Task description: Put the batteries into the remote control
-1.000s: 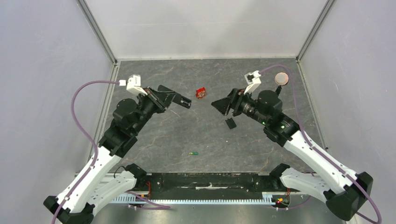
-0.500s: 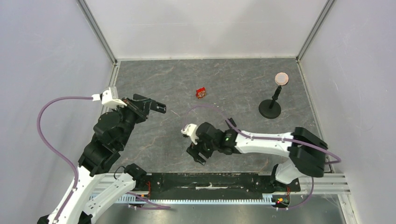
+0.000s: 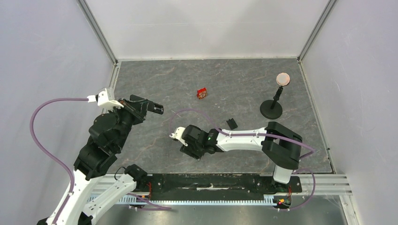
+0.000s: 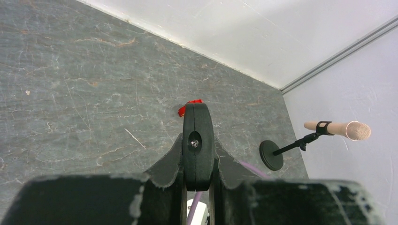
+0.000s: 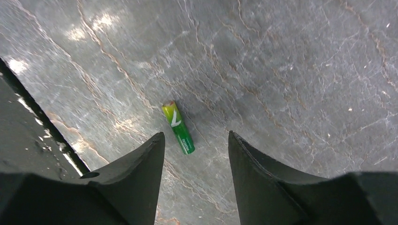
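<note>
The remote control (image 3: pixel 153 108) is a slim black bar, held above the table by my left gripper (image 3: pixel 140 106), which is shut on it. In the left wrist view the remote control (image 4: pixel 197 123) shows end-on between the fingers of the left gripper (image 4: pixel 199 158). One green battery (image 5: pixel 178 127) lies flat on the grey table. My right gripper (image 5: pixel 196 136) hovers open just above it, with the battery near the left fingertip and touching neither finger. From above, the right gripper (image 3: pixel 191 149) hides that battery.
A small red-and-white box (image 3: pixel 202 93) sits at mid-back. A black stand (image 3: pixel 271 109) with a tan disc (image 3: pixel 282 78) stands back right. A small black flat piece (image 3: pixel 231 123) lies right of centre. The black front rail (image 3: pixel 206 182) runs near the right gripper.
My right arm swung from the back right down to the front centre, over the green battery, and its jaws narrowed slightly. My left arm drew back to the left with the remote.
</note>
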Available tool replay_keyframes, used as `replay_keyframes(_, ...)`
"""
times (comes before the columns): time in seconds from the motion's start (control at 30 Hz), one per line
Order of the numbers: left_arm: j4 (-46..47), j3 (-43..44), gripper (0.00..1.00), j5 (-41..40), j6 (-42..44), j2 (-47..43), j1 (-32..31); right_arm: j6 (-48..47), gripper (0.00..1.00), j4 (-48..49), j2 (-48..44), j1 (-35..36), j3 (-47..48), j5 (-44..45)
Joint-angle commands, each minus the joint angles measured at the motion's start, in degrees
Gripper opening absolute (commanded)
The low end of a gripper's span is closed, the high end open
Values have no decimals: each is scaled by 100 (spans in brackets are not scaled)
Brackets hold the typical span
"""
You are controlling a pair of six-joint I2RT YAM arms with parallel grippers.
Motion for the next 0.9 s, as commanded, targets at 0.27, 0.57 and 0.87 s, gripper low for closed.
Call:
replay_keyframes(0.27, 246, 252, 2, -41, 309, 207, 8, -113, 32, -284, 253, 0, 149, 62)
replay_keyframes(0.57, 403, 219, 2, 101, 302, 396, 7, -60, 12, 54, 245, -9, 49, -118)
replay_keyframes(0.87, 755, -56, 2, 419, 24, 748, 8, 234, 7, 268, -710, -315, -389, 108)
